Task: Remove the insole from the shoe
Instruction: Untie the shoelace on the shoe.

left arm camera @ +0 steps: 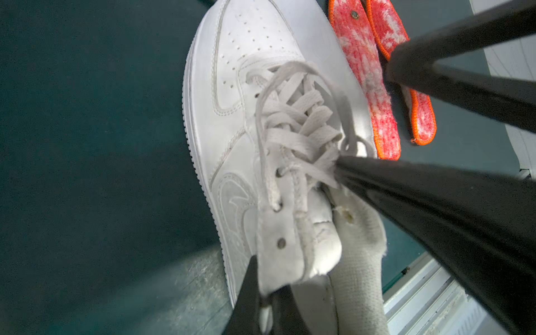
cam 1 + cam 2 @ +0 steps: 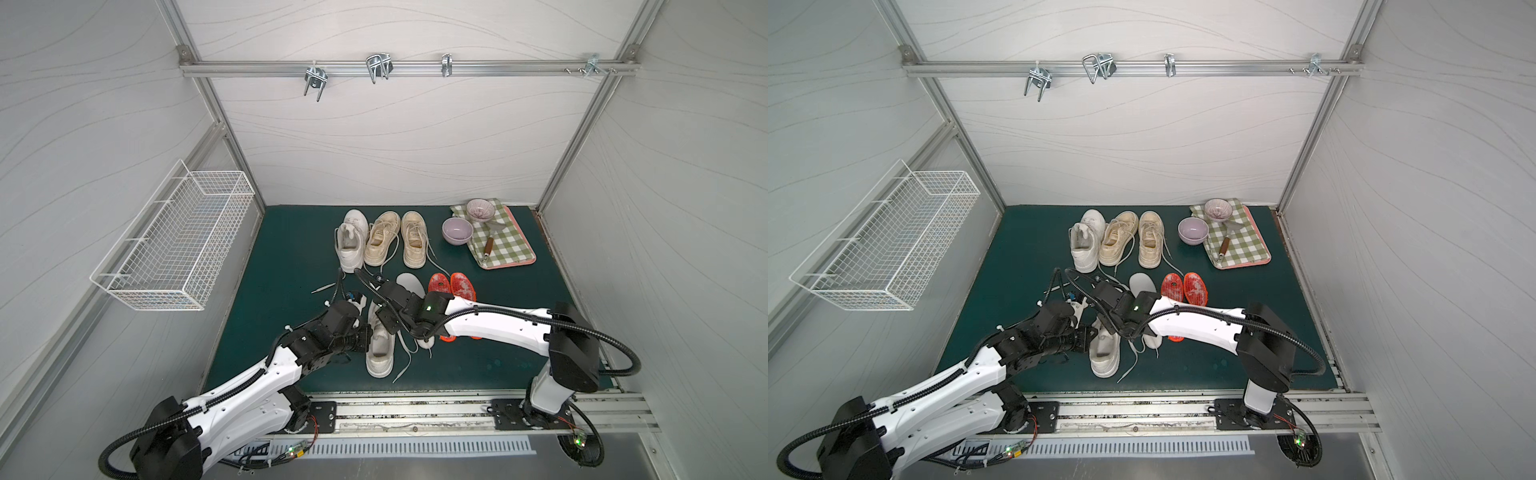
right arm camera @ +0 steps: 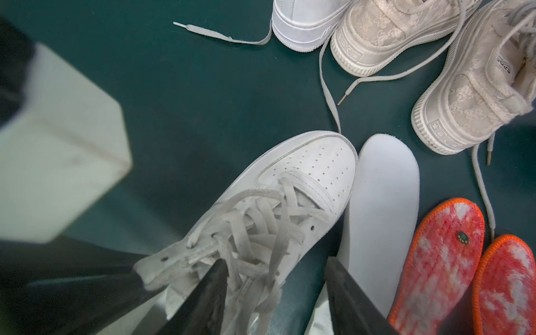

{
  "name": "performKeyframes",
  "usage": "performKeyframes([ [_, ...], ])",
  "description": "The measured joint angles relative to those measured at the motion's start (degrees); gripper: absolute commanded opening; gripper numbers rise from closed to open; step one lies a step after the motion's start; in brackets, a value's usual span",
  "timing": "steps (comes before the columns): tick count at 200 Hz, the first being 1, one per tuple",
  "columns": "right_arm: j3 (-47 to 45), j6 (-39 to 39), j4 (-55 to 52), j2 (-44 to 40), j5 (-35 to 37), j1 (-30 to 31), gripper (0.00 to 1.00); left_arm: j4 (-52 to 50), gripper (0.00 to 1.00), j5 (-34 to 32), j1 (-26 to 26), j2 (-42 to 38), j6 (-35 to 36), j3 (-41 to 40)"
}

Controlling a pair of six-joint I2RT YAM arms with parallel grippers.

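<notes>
shoe (image 2: 380, 351): a white lace-up sneaker is seen standing upright on the green mat (image 2: 270, 266) near the front edge, toe turned toward the back wall, laces slack and trailing onto the mat
insole (image 3: 383, 203): a white insole is found outside the shoe, laid flat on the mat just beside it on the right arm's side, between the shoe and the red insoles (image 3: 441, 261); its middle is covered by the right arm in both top views
left gripper (image 1: 266, 298): the jaws are pressed together on the shoe's upper edge by the topmost eyelet, so the collar flap is pinched between them
right gripper (image 3: 277, 262): the jaws are spread apart above the shoe; one finger (image 3: 208, 293) is placed over the laces, the other over the middle of the insole; nothing is seen clamped between them
red insoles: a pair with orange edging, laid side by side just beside the white insole
back row: a second white sneaker (image 2: 351, 241) and two cream shoes (image 2: 382, 237) are lined up side by side, heels toward the arms
far right corner: a checked cloth (image 2: 513, 249) is spread out; a patterned bowl (image 2: 480, 210) and a wooden-handled utensil (image 2: 489, 245) are set on it, and a lilac bowl (image 2: 457, 231) is placed at its edge
left wall: a white wire basket (image 2: 174, 249) is mounted above the mat
</notes>
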Motion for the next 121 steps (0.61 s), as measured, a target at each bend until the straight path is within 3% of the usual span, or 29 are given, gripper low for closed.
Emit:
performKeyframes([
  [51, 2.08, 0.46, -0.92, 4.85, 3.67, -0.13, 0.42, 0.09, 0.0, 0.35, 0.0, 0.04, 0.02, 0.0],
  [86, 5.03, -0.24, -1.36, 8.96, 9.99, -0.13, 0.3, 0.09, 0.0, 0.57, 0.0, 0.04, 0.02, 0.0],
  [121, 7.67, -1.6, -0.98, 13.16, 17.55, -0.55, 0.3, 0.04, 0.0, 0.61, 0.02, -0.04, 0.0, 0.0],
])
